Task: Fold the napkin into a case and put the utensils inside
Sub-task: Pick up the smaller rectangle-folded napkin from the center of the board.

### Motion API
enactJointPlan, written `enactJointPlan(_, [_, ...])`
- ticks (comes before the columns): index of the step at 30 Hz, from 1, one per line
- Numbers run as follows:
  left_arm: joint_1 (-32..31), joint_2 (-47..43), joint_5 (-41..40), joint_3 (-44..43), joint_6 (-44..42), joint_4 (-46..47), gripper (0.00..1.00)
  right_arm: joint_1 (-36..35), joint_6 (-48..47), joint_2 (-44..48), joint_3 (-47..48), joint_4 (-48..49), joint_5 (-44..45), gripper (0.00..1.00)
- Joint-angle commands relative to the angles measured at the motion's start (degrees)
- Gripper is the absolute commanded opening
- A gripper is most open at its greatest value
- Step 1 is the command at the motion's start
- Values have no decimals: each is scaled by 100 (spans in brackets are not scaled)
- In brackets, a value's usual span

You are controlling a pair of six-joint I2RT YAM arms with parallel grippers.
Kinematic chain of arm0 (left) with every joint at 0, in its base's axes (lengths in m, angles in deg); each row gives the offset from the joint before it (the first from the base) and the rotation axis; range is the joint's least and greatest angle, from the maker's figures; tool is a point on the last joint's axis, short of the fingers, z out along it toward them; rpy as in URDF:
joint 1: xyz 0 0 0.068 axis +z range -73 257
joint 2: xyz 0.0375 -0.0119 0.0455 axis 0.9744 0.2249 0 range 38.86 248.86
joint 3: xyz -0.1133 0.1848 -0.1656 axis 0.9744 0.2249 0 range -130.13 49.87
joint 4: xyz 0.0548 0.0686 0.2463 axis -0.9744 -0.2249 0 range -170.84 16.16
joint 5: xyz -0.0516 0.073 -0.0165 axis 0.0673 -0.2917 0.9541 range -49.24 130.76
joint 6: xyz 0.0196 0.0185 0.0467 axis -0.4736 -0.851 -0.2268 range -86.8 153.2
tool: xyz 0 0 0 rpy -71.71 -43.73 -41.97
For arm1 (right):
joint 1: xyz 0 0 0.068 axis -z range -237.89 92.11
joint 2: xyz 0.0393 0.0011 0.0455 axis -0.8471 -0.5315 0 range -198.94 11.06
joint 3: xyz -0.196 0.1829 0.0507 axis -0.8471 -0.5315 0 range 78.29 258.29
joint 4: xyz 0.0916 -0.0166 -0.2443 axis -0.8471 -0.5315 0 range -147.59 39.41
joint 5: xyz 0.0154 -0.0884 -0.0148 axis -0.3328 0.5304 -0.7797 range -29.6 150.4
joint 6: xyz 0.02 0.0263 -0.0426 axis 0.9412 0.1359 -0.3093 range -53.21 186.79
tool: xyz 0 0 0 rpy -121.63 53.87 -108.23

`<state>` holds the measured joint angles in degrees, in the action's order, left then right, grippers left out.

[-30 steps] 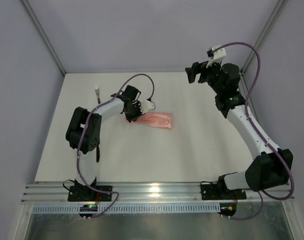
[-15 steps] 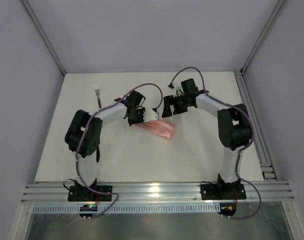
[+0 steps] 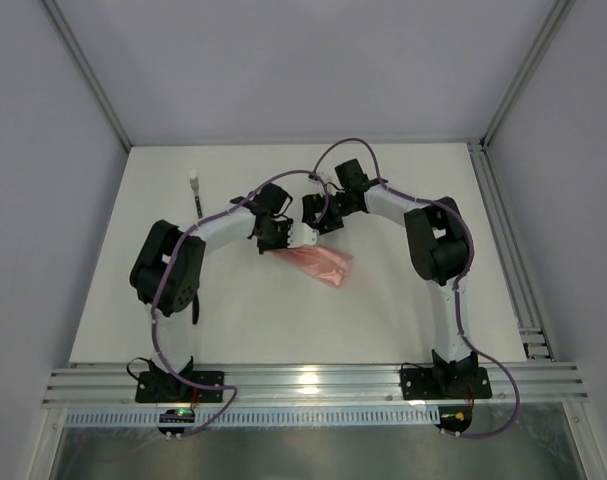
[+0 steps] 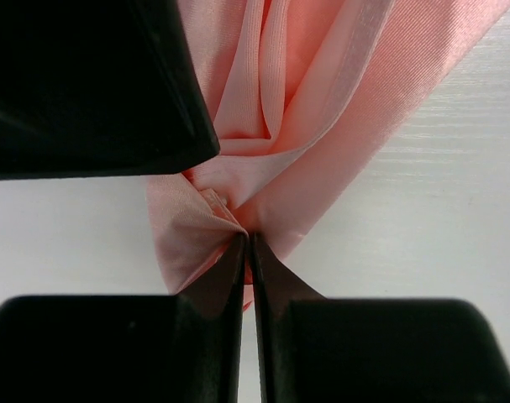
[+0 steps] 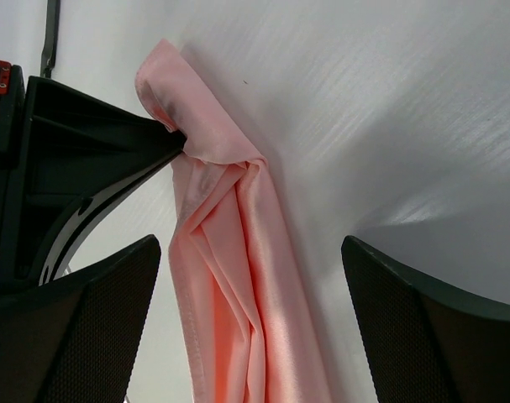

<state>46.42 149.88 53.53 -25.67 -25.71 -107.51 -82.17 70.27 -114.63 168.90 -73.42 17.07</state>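
Pinched all but shut in the left gripper: the narrow, bunched end of the napkin, caught right between the two black fingertips. Salmon-pink and glossy from that wrist, gathered into long soft folds running up and away from the tips, with a small crumpled flap sticking out left of the pinch. Not spread as a flat square; drawn into a long wedge.

Spread wide on the right gripper, with nothing gripped between the fingers, only the folded pink strip of the napkin beyond them. No visible touch on the cloth.

From above: reaching in from the left with the left gripper, forearm stretched toward mid-table, wrist tipped down onto the cloth's left tip. On the other side, bent in a tight arch, with the right gripper set just beside the left one, over the same end of the napkin.

Resting near the middle of the white table, wider end fanned out to the lower right of both grippers. Well apart to the left, toward the far edge: a slim dark utensil.
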Motion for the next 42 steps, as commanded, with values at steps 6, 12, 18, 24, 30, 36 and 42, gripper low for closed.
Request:
enactJointPlan(6, [-88, 104, 682, 479, 284, -500, 8, -455, 644, -482, -105, -39, 26, 90])
enactJointPlan(12, [-88, -45, 507, 796, 275, -255, 8, -657, 1268, -764, -96, 332, -149, 84])
enactJointPlan(18, [-88, -239, 506, 1007, 319, -34, 8, -728, 1838, -659, -761, 769, -88, 68])
enactJointPlan(24, [-114, -327, 559, 1121, 232, -52, 8, -842, 2516, -545, -1325, 1683, 123, 48])
enactJointPlan(30, [-167, -485, 568, 1279, 135, -8, 8, -913, 3105, -518, -1520, 2238, 562, 40])
enactJointPlan(36, [-167, -538, 577, 1332, 161, 71, 8, -921, 3185, -509, -1432, 2441, 562, 29])
enactJointPlan(42, [-167, -503, 542, 1315, 223, 141, 9, -956, 3193, -343, -1476, 2529, 615, 4])
